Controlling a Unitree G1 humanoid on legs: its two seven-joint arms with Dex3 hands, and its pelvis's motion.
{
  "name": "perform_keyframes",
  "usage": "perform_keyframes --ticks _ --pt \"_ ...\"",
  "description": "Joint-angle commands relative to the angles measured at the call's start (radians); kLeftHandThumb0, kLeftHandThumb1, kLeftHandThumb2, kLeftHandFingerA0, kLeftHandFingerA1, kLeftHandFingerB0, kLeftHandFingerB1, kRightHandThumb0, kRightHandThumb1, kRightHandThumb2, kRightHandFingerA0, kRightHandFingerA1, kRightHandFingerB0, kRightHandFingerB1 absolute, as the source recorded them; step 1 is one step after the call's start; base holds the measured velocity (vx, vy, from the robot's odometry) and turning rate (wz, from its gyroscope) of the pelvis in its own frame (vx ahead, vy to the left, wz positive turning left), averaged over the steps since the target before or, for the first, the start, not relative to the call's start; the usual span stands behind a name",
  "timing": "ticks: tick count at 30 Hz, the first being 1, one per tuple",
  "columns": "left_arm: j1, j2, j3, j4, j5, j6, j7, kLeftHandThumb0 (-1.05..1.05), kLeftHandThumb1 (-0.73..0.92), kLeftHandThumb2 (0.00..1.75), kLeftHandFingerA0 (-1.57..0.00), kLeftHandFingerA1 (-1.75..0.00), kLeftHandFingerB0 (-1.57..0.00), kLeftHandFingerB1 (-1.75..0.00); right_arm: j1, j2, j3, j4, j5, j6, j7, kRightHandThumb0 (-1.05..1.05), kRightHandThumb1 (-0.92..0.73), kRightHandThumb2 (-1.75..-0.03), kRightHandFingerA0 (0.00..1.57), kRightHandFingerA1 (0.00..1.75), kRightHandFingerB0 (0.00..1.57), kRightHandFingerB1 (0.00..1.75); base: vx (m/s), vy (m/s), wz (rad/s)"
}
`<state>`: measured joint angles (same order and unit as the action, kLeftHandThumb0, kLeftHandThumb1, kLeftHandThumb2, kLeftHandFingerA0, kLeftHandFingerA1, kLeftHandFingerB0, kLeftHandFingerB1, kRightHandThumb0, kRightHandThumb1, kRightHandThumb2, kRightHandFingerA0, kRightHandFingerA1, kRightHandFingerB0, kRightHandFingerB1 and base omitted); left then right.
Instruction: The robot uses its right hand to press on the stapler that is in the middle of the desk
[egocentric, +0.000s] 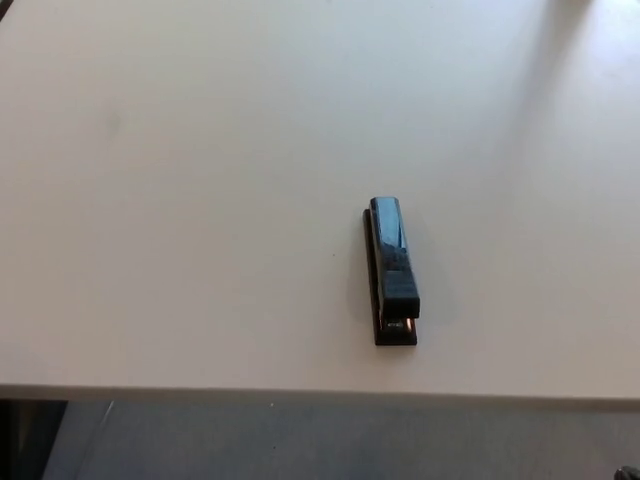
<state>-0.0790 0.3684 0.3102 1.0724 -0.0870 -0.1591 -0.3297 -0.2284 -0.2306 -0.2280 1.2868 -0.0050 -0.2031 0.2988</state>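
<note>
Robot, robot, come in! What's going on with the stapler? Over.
Only a bit of right hand in view, at bottom right corner. Black stapler lying flat on white desk, near front edge, untouched. Nothing around it.

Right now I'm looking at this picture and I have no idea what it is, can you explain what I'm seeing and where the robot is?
This is the view from a camera on a humanoid robot's head, looking down at the work in front of it. You see a pale desk with its near edge running along the bottom of the picture, and grey floor below it. One thing lies on it: a dark stapler, placed lengthwise, a little right of the middle and near that front edge. The robot has two arms with black hands, but only a bit of the right one shows here, at the bottom right corner, and nothing is being held or touched. The stapler has not been pressed at this moment.
</note>
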Motion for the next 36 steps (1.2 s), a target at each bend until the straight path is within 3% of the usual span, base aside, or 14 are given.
perform_keyframes --ticks 1,4,5,7,8,12,13,16,22,26,28,32,34,36 --pt "0.000 0.022 0.016 0.021 -0.035 -0.056 -0.049 -0.44 0.92 0.88 0.00 -0.13 0.00 -0.12 0.000 -0.024 -0.021 0.020 0.023 -0.059 0.021 -0.93 -0.89 -1.18 0.00 0.10 0.00 0.05 0.00 0.000 0.00" --pt "0.002 0.019 0.016 0.027 -0.033 -0.064 -0.050 -0.43 0.92 0.90 0.00 -0.11 0.00 -0.11 0.001 -0.029 -0.042 0.021 0.034 -0.058 -0.020 -0.94 -0.87 -1.13 0.08 0.21 0.00 0.02 0.00 0.000 0.00" --pt "0.000 0.018 0.018 0.029 -0.038 -0.066 -0.054 -0.43 0.92 0.90 0.00 -0.10 0.00 -0.11 0.000 -0.027 -0.068 0.018 0.051 -0.063 -0.080 -0.71 -0.92 -0.73 0.34 0.41 0.00 0.02 0.00 0.000 0.00" --pt "-0.005 0.018 0.019 0.034 -0.038 -0.061 -0.052 -0.44 0.92 0.90 0.00 -0.11 0.00 -0.11 -0.005 -0.036 -0.056 0.011 0.006 -0.071 -0.279 -0.54 -0.84 -0.67 1.14 0.78 0.19 0.29 0.00 0.000 0.00" --pt "-0.006 0.019 0.020 0.034 -0.038 -0.055 -0.052 -0.45 0.92 0.89 0.00 -0.10 0.00 -0.11 -0.011 -0.041 -0.067 0.008 0.008 -0.071 -0.345 -0.48 -0.77 -0.87 1.15 1.28 0.19 0.41 0.00 0.000 0.00" --pt "-0.010 0.020 0.025 0.035 -0.043 -0.048 -0.055 -0.59 0.89 1.03 0.00 -0.15 0.00 -0.15 -0.015 -0.078 -0.154 0.001 0.091 -0.058 -0.308 -0.09 -0.85 -0.70 0.89 1.59 0.27 0.36 0.00 0.000 0.00" --pt "-0.010 0.021 0.023 0.036 -0.041 -0.050 -0.054 -0.58 0.89 1.04 0.00 -0.17 0.00 -0.16 -0.013 -0.088 -0.165 0.001 0.095 -0.048 -0.310 -0.06 -0.85 -0.65 0.97 1.41 0.32 0.34 0.00 0.000 0.00" --pt "-0.016 0.022 0.028 0.039 -0.045 -0.044 -0.056 -0.58 0.89 1.04 0.00 -0.18 0.00 -0.17 -0.007 -0.125 -0.258 0.010 0.163 0.003 -0.295 0.06 -0.72 -0.66 0.88 1.55 0.54 0.42 0.00 0.000 0.00" --pt "-0.014 0.024 0.028 0.041 -0.040 -0.049 -0.050 -0.45 0.92 0.88 0.00 -0.12 0.00 -0.12 0.066 -0.157 -0.410 -0.001 0.241 -0.020 -0.379 0.02 -0.68 -0.60 1.07 1.00 0.77 0.64 0.00 0.000 0.00" --pt "-0.016 0.024 0.030 0.042 -0.042 -0.053 -0.053 -0.44 0.92 0.89 0.00 -0.12 0.00 -0.12 0.112 -0.184 -0.486 -0.004 0.264 -0.052 -0.435 -0.12 -0.80 -0.62 1.02 1.05 0.62 1.05 0.00 0.000 0.00" --pt "-0.018 0.022 0.035 0.044 -0.049 -0.046 -0.060 -0.45 0.92 0.89 0.00 -0.11 0.00 -0.11 0.128 -0.225 -0.575 -0.014 0.321 -0.085 -0.474 -0.27 -0.78 -0.64 1.12 0.86 0.74 0.58 0.00 0.000 0.00" --pt "-0.020 0.028 0.032 0.039 -0.046 -0.044 -0.066 -0.56 0.89 1.03 0.00 -0.17 0.00 -0.15 0.122 -0.306 -0.698 -0.028 0.387 -0.116 -0.517 -0.26 -0.78 -0.64 1.12 0.81 0.76 0.66 0.00 0.000 0.00" --pt "-0.024 0.030 0.032 0.039 -0.046 -0.040 -0.066 -0.58 0.89 1.03 0.00 -0.17 0.00 -0.15 0.113 -0.337 -0.741 -0.042 0.408 -0.129 -0.521 -0.20 -0.77 -0.62 1.10 0.91 0.78 0.91 0.00 0.000 0.00" --pt "-0.032 0.033 0.039 0.043 -0.055 -0.032 -0.076 -0.59 0.90 1.03 0.00 -0.13 0.00 -0.13 0.072 -0.407 -0.783 -0.091 0.417 -0.121 -0.598 -0.22 -0.79 -0.64 1.12 0.98 0.76 0.77 0.00 0.000 0.00"
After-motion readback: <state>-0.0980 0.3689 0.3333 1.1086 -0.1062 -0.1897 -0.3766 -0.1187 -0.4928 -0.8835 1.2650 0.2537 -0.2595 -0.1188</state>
